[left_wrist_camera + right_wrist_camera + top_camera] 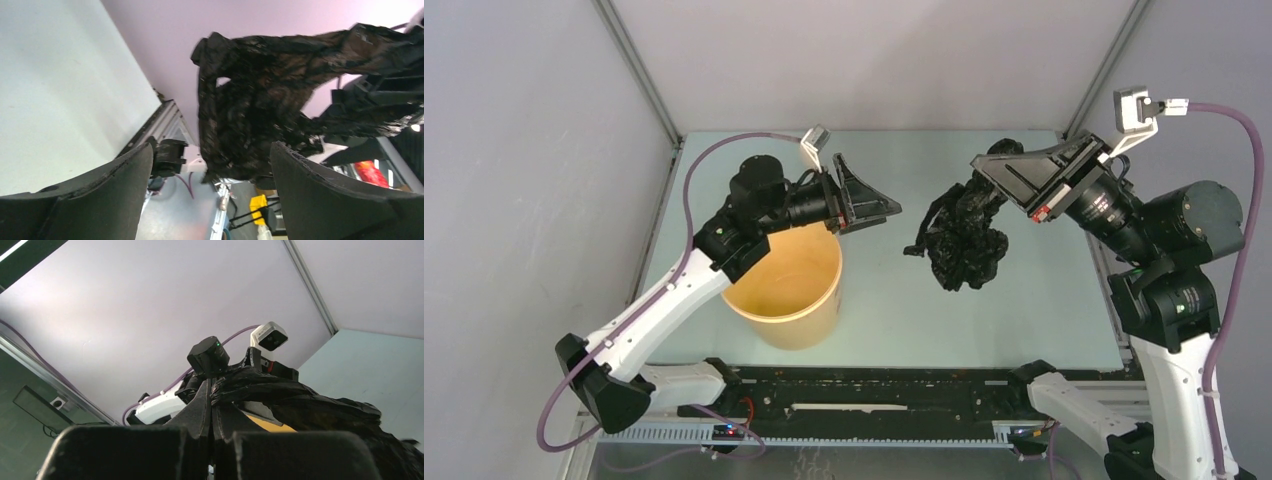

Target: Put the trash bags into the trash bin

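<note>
My right pincer (212, 412) was clamped on the crinkled black trash bag (964, 240), which hung over the surface (894, 310) to the right of the yellow trash bin (794, 325). My left pincer (211, 149) stood apart by the bin's far right rim, facing the bag.

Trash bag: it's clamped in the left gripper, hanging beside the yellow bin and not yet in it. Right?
Wrong arm. The top external view shows the trash bag clamped in the right gripper; the left gripper is open, holding nothing. The rest stands: the trash bag hangs beside the yellow bin, not yet in it.
</note>
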Available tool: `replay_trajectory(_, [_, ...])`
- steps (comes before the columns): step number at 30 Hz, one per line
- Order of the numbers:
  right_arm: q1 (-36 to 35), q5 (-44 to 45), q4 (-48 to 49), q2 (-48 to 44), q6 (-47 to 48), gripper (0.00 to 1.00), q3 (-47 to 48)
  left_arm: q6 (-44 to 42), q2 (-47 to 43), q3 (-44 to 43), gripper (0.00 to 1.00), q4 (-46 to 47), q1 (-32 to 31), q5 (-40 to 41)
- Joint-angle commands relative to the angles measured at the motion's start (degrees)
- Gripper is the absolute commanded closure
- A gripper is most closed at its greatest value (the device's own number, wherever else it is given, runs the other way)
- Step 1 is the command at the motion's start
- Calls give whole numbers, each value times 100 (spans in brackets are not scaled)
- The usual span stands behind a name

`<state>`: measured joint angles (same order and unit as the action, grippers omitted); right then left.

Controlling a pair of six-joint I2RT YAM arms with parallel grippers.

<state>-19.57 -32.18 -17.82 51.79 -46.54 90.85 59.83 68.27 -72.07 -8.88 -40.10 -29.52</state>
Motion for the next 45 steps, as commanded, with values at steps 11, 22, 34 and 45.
replay_trajectory(11, [23, -23, 421, 199, -12, 100, 311, 1303, 709, 176, 33, 1660, -238, -1140])
replay_trajectory(22, [19, -34, 532, 221, -64, 100, 299, 1397, 896, 102, 50, 1785, -296, -1180])
replay_trajectory(34, [23, 2, 592, 243, -38, 100, 240, 1994, 1372, 27, 51, 2637, -393, -1581])
replay_trajectory(45, [24, 38, 1, 94, 268, 100, 171, 1248, 1329, -508, 93, 1717, -221, -1220])
